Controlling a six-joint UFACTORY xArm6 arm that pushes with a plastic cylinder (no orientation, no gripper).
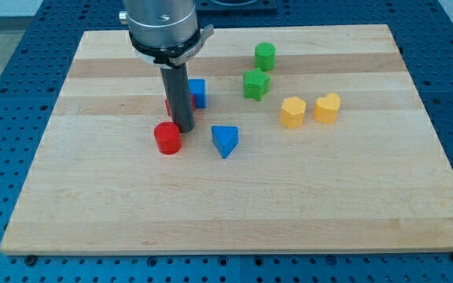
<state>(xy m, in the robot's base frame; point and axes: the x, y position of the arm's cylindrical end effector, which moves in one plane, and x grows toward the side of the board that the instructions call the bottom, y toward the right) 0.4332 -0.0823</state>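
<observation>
My tip [184, 128] stands on the wooden board [234, 204] left of centre, right against the upper right side of a red cylinder [167, 138]. Behind the rod a second red block [169, 105] shows only as a sliver, its shape hidden. A blue cube [199, 93] sits just right of the rod, above the tip. A blue triangular block [225, 141] lies to the tip's right, a short gap away.
A green star-like block [255, 83] and a green cylinder [265, 56] lie toward the view's top right of centre. Two yellow blocks sit further right: a hexagonal block [292, 112] and a heart-like block [327, 108]. Blue perforated table surrounds the board.
</observation>
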